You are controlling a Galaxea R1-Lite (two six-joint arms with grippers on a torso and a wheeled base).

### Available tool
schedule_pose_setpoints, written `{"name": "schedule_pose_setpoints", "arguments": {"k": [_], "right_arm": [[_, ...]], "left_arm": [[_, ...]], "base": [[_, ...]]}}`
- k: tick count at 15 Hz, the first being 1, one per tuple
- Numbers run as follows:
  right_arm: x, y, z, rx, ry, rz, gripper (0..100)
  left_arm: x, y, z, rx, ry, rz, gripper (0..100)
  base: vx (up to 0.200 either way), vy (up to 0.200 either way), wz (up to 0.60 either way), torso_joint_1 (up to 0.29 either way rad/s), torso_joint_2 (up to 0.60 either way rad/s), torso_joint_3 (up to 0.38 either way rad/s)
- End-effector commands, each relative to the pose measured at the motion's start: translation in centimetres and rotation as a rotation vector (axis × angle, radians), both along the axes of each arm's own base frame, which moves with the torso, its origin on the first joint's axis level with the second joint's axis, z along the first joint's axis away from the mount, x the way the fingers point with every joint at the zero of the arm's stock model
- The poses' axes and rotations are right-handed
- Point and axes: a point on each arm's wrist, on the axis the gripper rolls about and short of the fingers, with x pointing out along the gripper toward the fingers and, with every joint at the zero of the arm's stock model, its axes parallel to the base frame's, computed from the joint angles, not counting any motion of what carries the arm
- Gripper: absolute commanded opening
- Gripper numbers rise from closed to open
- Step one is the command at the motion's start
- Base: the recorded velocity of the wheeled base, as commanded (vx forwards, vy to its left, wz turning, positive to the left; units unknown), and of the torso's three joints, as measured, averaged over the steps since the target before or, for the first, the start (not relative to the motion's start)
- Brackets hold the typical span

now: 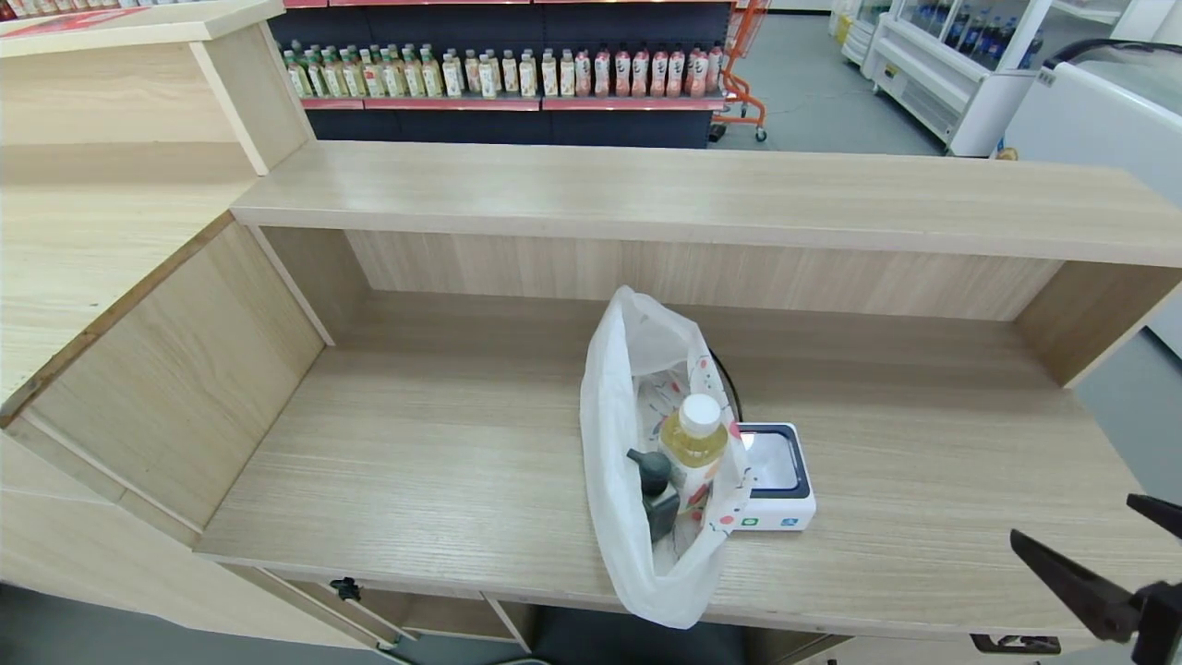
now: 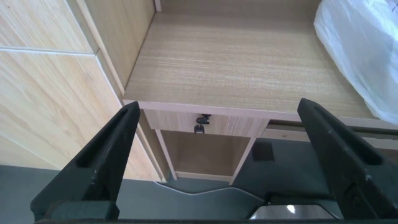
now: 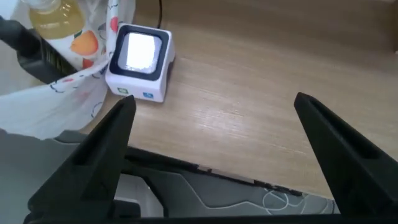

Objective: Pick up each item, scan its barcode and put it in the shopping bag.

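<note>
On the wooden surface (image 1: 416,462), near its front edge and about mid-width:

- Shopping bag (image 1: 609,434): white plastic with a printed pattern on the inside, lying with its mouth open upward. Its near end hangs slightly over the front edge.
- Yellow drink bottle (image 1: 694,441): clear, with a white cap, standing inside the bag against the wall nearest the scanner.
- Dark bottle (image 1: 654,471): grey with a shaped top (type of closure cannot be told), inside the bag just beside the yellow drink bottle, on the side away from the scanner.
- Scanner (image 1: 780,503): a small white box with a dark-rimmed, lit window facing up. It sits on the surface with the bag's right wall touching it.
- Cord (image 1: 729,379): black, curving up behind the bag from the scanner's far side.

At the front of the surface:

- Right end effector (image 3: 214,102): released, its two black fingers spread wide and holding nothing. It sits at the near right corner of the surface, well apart from the scanner.
- Left end effector (image 2: 219,107): released and empty, fingers wide apart, above and in front of the near left edge.
- Drawer lock (image 2: 201,122): a small dark fitting on the panel under the front edge.

Beyond the surface:

- Store shelf (image 1: 508,74): a row of bottled drinks.
- Orange cart (image 1: 743,65): at the shelf's end.
</note>
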Motion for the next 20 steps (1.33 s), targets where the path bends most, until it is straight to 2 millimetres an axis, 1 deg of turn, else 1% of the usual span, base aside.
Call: {"name": "schedule_pose_setpoints", "arguments": {"k": [1,2,3,5,6,9,10,20], "right_arm": [[-4.9,-1.3,-3.5,0.011,-0.015,-0.025,100],[-5.7,-1.4,-4.2,0.013,-0.013,-0.033,100],[-6.9,-1.6,-5.0,0.022,-0.054,-0.045,100],[-8.0,-1.7,-5.7,0.032,-0.077,-0.012,100],[-9.2,-1.7,-6.7,0.033,-0.096,-0.017,100],[-10.3,-1.5,-7.7,0.047,-0.139,-0.003,100],[-10.7,-1.5,-7.9,0.046,-0.19,-0.017,100],[-10.8,-1.5,-8.0,0.06,-0.174,-0.028,100]], "left_arm": [[0.0,0.0,0.0,0.0,0.0,0.0,100],[0.0,0.0,0.0,0.0,0.0,0.0,100],[0.0,0.0,0.0,0.0,0.0,0.0,100],[0.0,0.0,0.0,0.0,0.0,0.0,100],[0.0,0.0,0.0,0.0,0.0,0.0,100],[0.0,0.0,0.0,0.0,0.0,0.0,100],[0.0,0.0,0.0,0.0,0.0,0.0,100],[0.0,0.0,0.0,0.0,0.0,0.0,100]], "base": [[0.0,0.0,0.0,0.0,0.0,0.0],[0.0,0.0,0.0,0.0,0.0,0.0],[0.0,0.0,0.0,0.0,0.0,0.0],[0.0,0.0,0.0,0.0,0.0,0.0],[0.0,0.0,0.0,0.0,0.0,0.0],[0.0,0.0,0.0,0.0,0.0,0.0],[0.0,0.0,0.0,0.0,0.0,0.0],[0.0,0.0,0.0,0.0,0.0,0.0]]}}
